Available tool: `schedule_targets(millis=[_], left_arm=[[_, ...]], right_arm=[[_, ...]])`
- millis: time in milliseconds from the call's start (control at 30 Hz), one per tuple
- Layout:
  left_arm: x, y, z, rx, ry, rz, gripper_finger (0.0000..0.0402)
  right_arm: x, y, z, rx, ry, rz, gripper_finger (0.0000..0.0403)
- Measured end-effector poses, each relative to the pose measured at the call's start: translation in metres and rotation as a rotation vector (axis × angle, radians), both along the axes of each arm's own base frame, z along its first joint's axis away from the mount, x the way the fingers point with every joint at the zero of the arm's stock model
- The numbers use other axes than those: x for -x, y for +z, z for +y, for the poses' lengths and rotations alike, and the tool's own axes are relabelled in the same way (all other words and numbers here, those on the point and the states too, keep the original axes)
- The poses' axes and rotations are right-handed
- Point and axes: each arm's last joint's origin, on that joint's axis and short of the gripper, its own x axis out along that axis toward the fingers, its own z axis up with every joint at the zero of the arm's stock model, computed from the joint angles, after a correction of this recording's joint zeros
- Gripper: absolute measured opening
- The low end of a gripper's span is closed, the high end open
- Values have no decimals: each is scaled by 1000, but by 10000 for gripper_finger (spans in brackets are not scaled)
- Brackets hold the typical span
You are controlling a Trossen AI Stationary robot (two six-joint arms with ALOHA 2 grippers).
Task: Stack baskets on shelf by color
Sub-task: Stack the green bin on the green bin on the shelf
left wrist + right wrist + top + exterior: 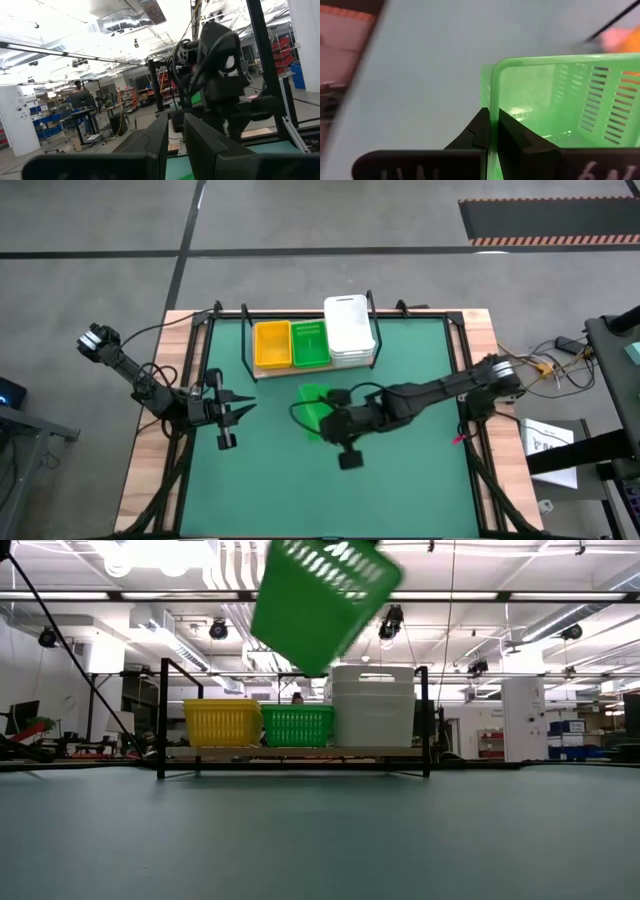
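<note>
The mat (400, 480) covering the table is plain green, framed by a light wood-toned table edge (150, 470). On the shelf (300, 752), whose board is light brown on a thin black wire frame, sit a yellow basket (271, 345), a green basket (309, 343) and a white stack of baskets (349, 330). The yellow and green ones show fine vertical slot patterns on their walls in the low view; the white stack looks plain. The lifted basket (560, 105) is translucent bright green with rows of narrow slots along its wall. Both arms are dark, nearly black, and the right gripper (490, 131) has black fingers. The floor beyond the table is grey, with an orange-and-black striped strip (550, 240).
</note>
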Motion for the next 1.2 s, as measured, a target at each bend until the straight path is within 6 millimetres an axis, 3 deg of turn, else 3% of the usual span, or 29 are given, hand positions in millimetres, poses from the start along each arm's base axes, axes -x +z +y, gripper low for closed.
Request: schedule_targets(millis=[233,500,667,833,1033,1200], left_arm=[[0,0,0,-7,2,0,44],[0,0,0,-16,5,1,44],[0,0,0,-16,5,2,44],[0,0,0,-17,5,2,44],[0,0,0,-17,5,2,44],[0,0,0,-18,5,3,44]], right_arm=[[-44,3,-37,332,-78,45,12],[-84,-10,-109,424,-118,112,12],[-90,-17,-153,407,-185,181,12],[-92,-30,-182,317,-190,229,12],[-90,-38,-200,308,-223,263,13],[-90,-38,-203,302,-235,262,13]])
